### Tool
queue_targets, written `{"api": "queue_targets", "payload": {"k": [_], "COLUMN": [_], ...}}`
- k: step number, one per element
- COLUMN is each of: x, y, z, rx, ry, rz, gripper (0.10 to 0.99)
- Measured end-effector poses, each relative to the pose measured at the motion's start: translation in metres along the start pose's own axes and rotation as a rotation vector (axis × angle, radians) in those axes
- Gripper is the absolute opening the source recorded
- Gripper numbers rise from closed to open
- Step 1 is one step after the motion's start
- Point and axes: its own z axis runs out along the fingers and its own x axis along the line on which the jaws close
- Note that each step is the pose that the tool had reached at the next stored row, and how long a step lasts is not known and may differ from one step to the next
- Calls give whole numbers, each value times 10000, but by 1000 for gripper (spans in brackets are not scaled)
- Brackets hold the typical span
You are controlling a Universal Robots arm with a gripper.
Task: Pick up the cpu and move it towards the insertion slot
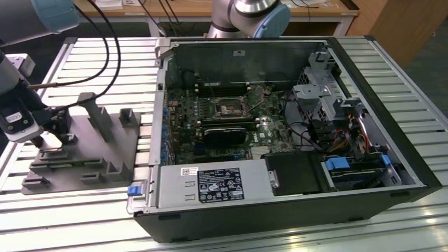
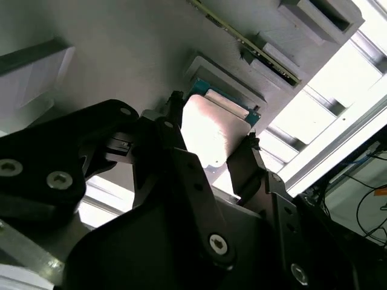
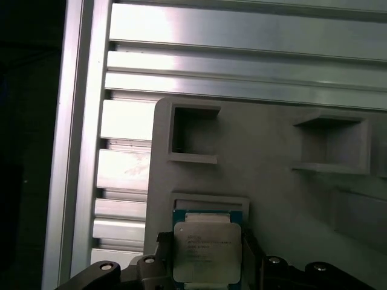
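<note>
Slatted aluminium tabletop (image 1: 126, 68) fills my feed. The black two-finger gripper (image 2: 213, 119) is narrowed onto the silvery square cpu (image 3: 207, 251), over the grey fixture plate (image 3: 260, 133). The silver-framed insertion slot (image 1: 230, 107) lies well apart, inside the open black computer case (image 1: 210, 215).

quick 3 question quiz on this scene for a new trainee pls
1. True or false: the cpu sits in the insertion slot.
2. The gripper is over: A the grey fixture; B the insertion slot; C a cardboard box.
3. In the exterior view, on which side of the gripper is the insertion slot?
Key: 1 false, the cpu is at the grey fixture; 2 A; 3 the exterior view's right.
</note>
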Motion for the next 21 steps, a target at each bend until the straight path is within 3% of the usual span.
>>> {"api": "queue_targets", "payload": {"k": [21], "x": [2], "y": [14], "z": [-425], "rx": [0], "ry": [0], "rz": [3], "gripper": [541]}}
